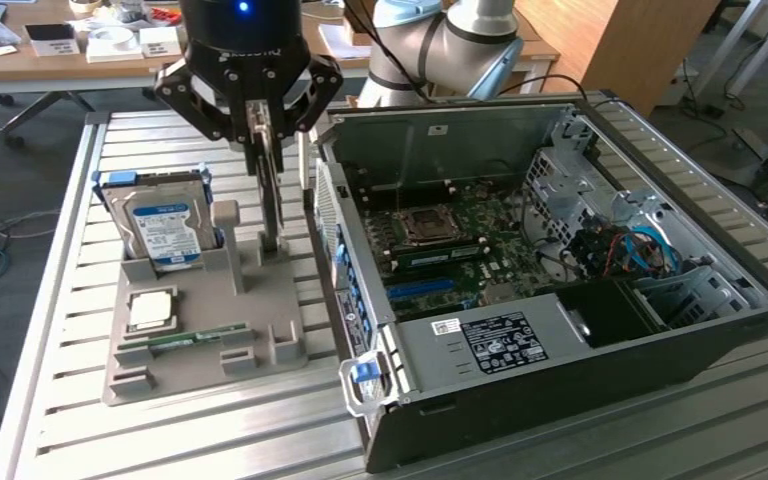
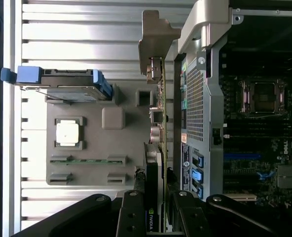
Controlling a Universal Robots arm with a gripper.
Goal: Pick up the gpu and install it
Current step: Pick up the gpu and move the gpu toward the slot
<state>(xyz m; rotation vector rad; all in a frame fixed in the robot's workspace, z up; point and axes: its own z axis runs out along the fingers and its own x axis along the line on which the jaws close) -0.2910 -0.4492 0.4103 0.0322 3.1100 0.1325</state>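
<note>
Gpu [image 1: 268, 195], edge-on, is pinched by the tool [image 1: 271, 125] over the slatted metal surface [image 1: 71, 300]. A second, wooden surface [image 1: 37, 68] lies behind the tool. Contact with the grey holder [image 1: 204, 340] below is unclear.

My slatted metal table [image 1: 57, 300] carries two items directly: grey parts tray [image 1: 184, 385], and open PC case [image 1: 558, 400] just beside it.

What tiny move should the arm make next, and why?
Probably a straight lift: the end effector is closed on the gpu, which stands on edge, its lower edge seemingly between posts of the grey holder, beside the open computer case.
</note>
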